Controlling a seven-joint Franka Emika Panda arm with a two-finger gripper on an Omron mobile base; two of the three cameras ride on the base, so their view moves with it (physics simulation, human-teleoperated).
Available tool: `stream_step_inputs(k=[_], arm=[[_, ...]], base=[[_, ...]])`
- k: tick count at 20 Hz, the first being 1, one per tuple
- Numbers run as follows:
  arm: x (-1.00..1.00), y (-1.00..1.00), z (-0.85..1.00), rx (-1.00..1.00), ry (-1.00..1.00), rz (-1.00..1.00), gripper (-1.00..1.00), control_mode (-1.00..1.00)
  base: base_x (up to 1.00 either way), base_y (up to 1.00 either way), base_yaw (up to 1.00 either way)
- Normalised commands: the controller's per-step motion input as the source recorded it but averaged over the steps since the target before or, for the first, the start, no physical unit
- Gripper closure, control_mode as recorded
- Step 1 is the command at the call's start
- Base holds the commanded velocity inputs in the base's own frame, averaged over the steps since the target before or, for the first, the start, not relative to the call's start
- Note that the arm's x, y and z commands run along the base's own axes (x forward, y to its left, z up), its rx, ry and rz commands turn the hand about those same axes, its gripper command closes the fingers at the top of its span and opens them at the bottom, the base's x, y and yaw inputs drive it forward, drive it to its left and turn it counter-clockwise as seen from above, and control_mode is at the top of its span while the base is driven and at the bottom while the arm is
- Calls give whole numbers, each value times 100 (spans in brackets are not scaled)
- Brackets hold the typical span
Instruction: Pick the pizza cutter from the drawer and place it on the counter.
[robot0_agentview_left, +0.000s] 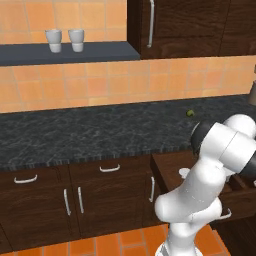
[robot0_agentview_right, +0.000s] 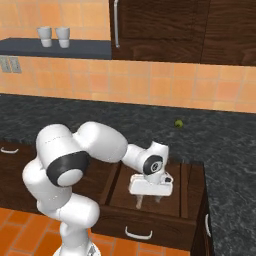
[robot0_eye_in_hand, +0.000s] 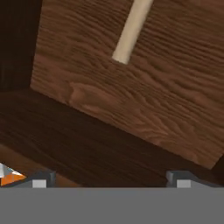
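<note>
1. You are looking at the pizza cutter (robot0_eye_in_hand: 131, 30) in the hand view: a pale tan wooden handle is lying on the lighter brown floor of the drawer (robot0_eye_in_hand: 109, 144), its blunt end pointing toward the gripper, its far end running off the top edge, so the wheel is out of sight.
2. You are holding the gripper (robot0_agentview_right: 149, 199) over the open drawer (robot0_agentview_right: 192, 185) in the right base view, pointing down above the inner floor; its fingers are standing wide apart, with nothing between them, and the two tips are sitting at opposite sides of the bottom of the hand view.
3. The drawer is sticking out from the dark brown cabinet fronts below the counter (robot0_agentview_right: 220, 145), with its curved silver handle (robot0_agentview_right: 138, 233) facing you at the front.
4. Reading the left base view from the left, you are seeing two white cups (robot0_agentview_left: 65, 40) standing side by side on a dark grey-blue wall shelf (robot0_agentview_left: 100, 52), then a dark upper cabinet (robot0_agentview_left: 190, 27) with a long silver handle.
5. Orange tiles (robot0_agentview_left: 100, 82) are covering the wall behind the black speckled counter (robot0_agentview_left: 75, 135), and orange tiles are covering the floor too.
6. A small green object (robot0_agentview_left: 190, 113) is resting on the counter, well apart from the drawer.
7. In the left base view the white arm (robot0_agentview_left: 210, 170) is standing in front of the drawer (robot0_agentview_left: 167, 167) and hiding most of it.
</note>
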Motion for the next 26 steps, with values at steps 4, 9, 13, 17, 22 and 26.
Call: stream_step_inputs(k=[4,9,13,17,22,26], arm=[[35,23,29,15,-20,16,-100,-100],[13,13,-9,16,-3,2,-100,-100],[34,20,-12,14,0,-3,-100,-100],[42,21,-15,10,0,-6,-100,-100],[40,0,-33,4,0,0,-100,-100],[41,-4,-40,1,0,0,-100,-100]], base=[[0,0,0],[0,0,0],[0,0,0],[0,0,0],[0,0,0],[0,0,0]])
